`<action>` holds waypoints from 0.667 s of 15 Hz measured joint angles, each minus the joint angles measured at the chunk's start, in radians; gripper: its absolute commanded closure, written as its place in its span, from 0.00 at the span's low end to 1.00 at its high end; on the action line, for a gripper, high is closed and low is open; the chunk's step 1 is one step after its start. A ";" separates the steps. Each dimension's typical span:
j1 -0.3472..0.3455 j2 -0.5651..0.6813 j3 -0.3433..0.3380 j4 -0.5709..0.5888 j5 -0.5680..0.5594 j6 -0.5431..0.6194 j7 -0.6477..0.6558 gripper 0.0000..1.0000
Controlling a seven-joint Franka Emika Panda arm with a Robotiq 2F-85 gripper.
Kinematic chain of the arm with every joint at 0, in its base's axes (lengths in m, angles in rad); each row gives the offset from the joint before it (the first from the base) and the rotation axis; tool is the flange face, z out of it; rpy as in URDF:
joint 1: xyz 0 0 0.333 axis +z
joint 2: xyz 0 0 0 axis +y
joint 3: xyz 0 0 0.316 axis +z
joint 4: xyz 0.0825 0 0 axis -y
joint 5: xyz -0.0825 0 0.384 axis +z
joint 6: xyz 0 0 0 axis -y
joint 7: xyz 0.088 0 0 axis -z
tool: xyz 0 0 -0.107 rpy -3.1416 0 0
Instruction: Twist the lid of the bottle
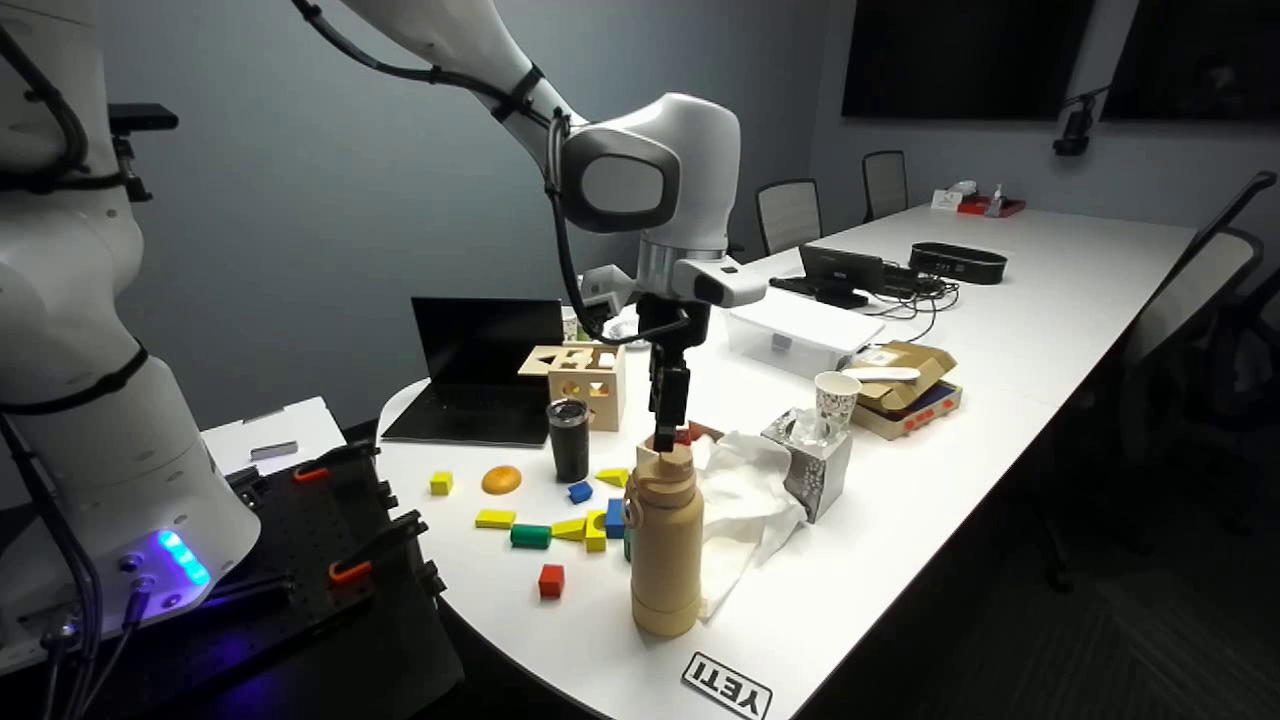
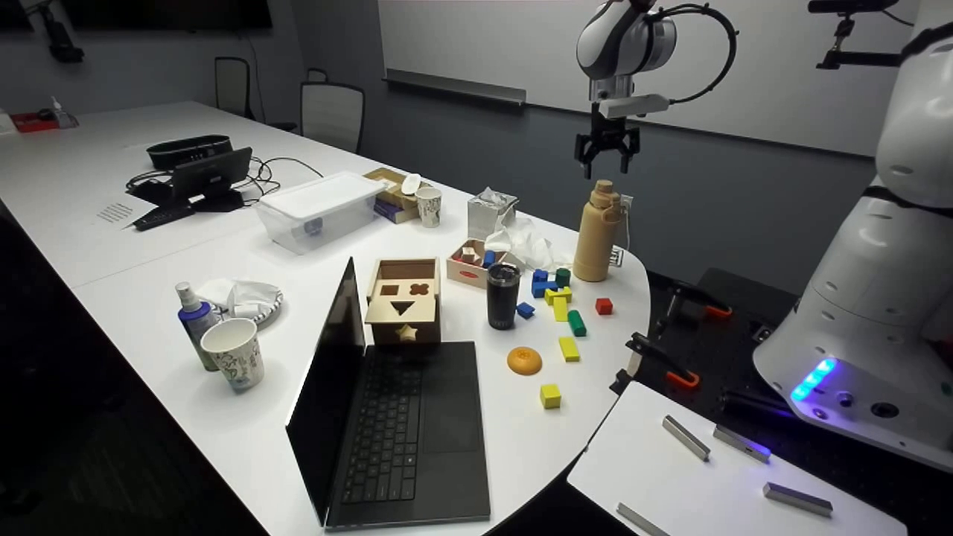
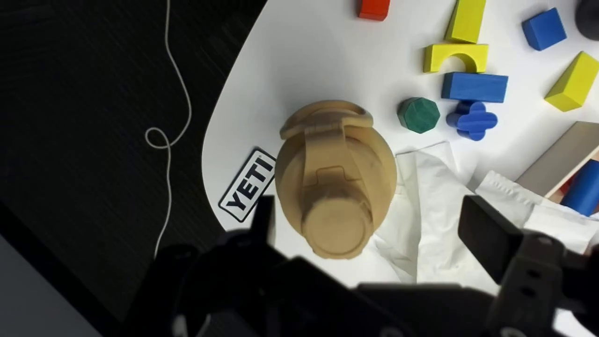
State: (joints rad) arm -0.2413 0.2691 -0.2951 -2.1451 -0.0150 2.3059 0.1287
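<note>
Currently gripper (image 2: 606, 171) hangs pointing down just above the lid (image 3: 336, 228), fingers (image 3: 489, 236) spread wide. In wrist view, lid shows in the gap btwn them, nearer the finger at pic left & apart from both. Whether it's centred over the lid, can't tell for sure. Lid sits on the bottle (image 1: 667, 565), same tan tone; bottle stands upright near the rounded end of the white table (image 1: 1060, 310), w/ a carry loop (image 3: 327, 110) up by the neck.

YETI sticker (image 1: 728, 686) lies flat just beside the bottle's base, close to table edge. Crumpled white tissue (image 1: 745, 480) is right next to the bottle too, running back toward the tissue box (image 2: 488, 217).

Blocks nearby: faceted green one (image 3: 419, 115), blue flower-shaped one (image 3: 477, 120), blue rect. one (image 3: 475, 88) & yellow arch (image 3: 435, 57) in a tight row, red block (image 2: 604, 306) off on its own. Dark tumbler (image 2: 503, 301) stands upright btwn the blocks & the wooden shape-sorter box (image 2: 378, 311); small wooden tray (image 2: 470, 275) w/ pieces in it sits by the tissue. Black laptop (image 2: 456, 417), screen raised, is well apart from the bottle.
</note>
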 measured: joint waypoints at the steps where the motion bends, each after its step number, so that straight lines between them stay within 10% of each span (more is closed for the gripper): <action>1: 0.000 0.000 -0.003 -0.004 0.000 0.001 0.007 0.00; 10: -0.014 0.003 -0.019 -0.033 0.001 0.026 0.036 0.00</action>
State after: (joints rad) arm -0.2551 0.2719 -0.3145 -2.1782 -0.0144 2.3315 0.1649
